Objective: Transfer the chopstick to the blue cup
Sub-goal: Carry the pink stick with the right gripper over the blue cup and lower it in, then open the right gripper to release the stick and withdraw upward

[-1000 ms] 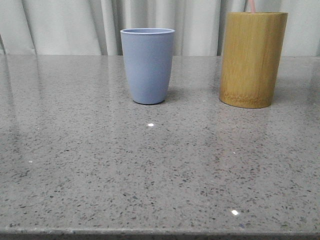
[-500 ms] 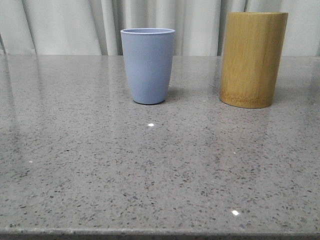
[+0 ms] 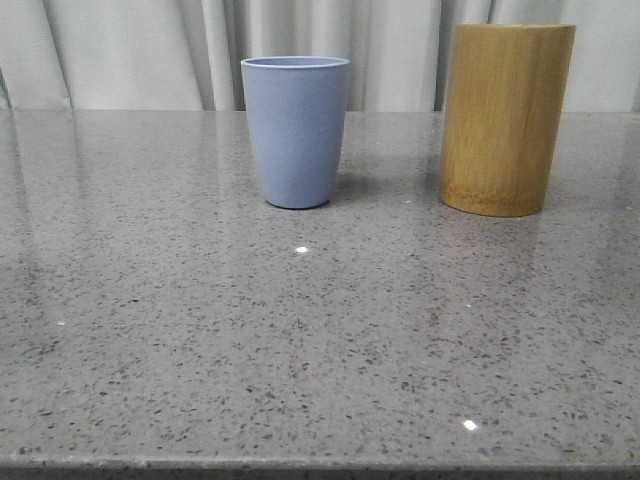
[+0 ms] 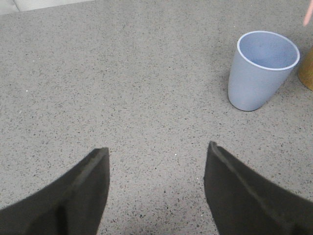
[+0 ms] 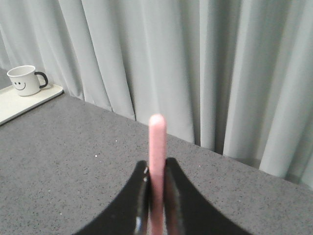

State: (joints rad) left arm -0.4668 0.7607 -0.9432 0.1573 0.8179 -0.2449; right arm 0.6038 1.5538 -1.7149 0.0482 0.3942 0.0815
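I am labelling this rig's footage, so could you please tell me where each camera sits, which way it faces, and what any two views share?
Front view: low at the table edge, facing forward at the blue cup and bamboo holder before the curtain.
Left wrist view: on the left arm, looking down at the table past the open left gripper.
Right wrist view: on the right arm, facing the curtain; right gripper clamps the chopstick.
Shared: front and left wrist both show the blue cup.

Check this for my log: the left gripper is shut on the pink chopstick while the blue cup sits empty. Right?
Wrong arm: the right gripper is shut on the chopstick, per the right wrist view. The blue cup is empty.
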